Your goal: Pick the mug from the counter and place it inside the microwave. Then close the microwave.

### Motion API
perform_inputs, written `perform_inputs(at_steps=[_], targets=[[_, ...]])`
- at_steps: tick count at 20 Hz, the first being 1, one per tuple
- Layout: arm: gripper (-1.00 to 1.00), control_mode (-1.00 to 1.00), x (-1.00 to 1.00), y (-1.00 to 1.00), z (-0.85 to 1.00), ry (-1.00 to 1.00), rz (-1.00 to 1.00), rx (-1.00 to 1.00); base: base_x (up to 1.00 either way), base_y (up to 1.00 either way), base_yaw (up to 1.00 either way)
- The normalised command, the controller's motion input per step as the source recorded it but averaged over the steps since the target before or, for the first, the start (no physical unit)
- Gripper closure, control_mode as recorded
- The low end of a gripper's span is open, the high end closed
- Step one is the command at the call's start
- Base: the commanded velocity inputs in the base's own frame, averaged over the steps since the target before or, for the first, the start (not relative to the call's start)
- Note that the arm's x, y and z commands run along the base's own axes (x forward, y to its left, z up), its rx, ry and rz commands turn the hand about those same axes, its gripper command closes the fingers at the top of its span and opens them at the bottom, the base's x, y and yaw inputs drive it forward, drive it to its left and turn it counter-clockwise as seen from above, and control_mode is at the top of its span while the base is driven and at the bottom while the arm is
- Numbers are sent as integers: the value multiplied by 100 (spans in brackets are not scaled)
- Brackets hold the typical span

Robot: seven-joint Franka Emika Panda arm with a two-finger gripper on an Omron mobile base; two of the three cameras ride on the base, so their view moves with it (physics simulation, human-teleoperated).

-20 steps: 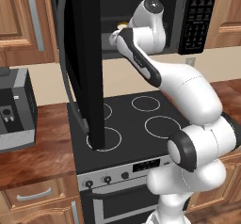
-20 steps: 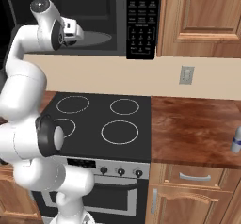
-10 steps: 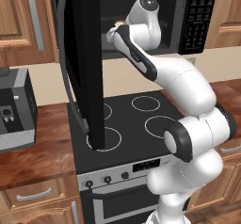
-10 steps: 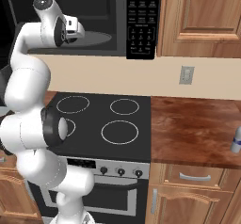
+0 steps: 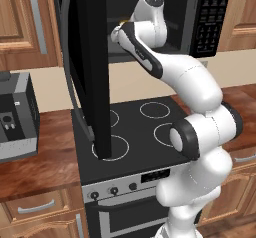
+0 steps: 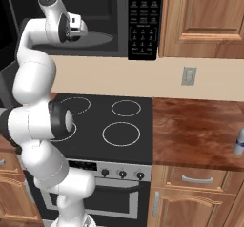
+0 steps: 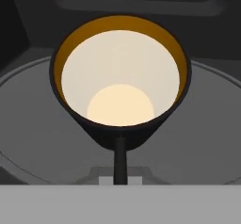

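In the hand view I look down into the mug (image 7: pixel 120 86), a black cup with a cream inside. It hangs over the round grey turntable (image 7: pixel 28 124) of the microwave (image 5: pixel 210 17). My gripper (image 7: pixel 120 145) is shut on the mug's handle, and a light fingertip (image 7: pixel 120 164) shows on each side of it. In the base views the hand (image 6: pixel 74 25) reaches into the open microwave (image 6: pixel 143 21) cavity above the stove. The microwave door (image 5: pixel 92 57) stands swung wide open to the left. The wooden counter (image 6: pixel 200 130) lies to the right of the stove.
The black stovetop (image 5: pixel 145 127) with white rings lies under the arm. A grey-black appliance (image 5: pixel 15 117) stands on the left counter (image 5: pixel 40 147). A slim white bottle (image 6: pixel 239 142) stands at the right counter's edge. Wooden cabinets flank the microwave.
The hand with the mug has moved slightly up and further into the microwave cavity, and the arm's upper links have shifted with it. The door has not moved.
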Motion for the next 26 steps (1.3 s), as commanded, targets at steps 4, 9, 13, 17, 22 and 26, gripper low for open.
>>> perform_inputs(at_steps=[4,9,13,17,22,26], targets=[[100,-100,23,0,-6,0,0,0,0,0,0],[100,-100,17,0,-3,0,0,0,0,0,0],[100,-100,14,0,-12,0,0,0,0,0,0],[100,-100,9,0,-15,1,0,0,0,0,0],[100,-100,2,2,-12,0,0,0,0,0,0],[100,-100,0,1,0,0,0,0,0,0,0]])
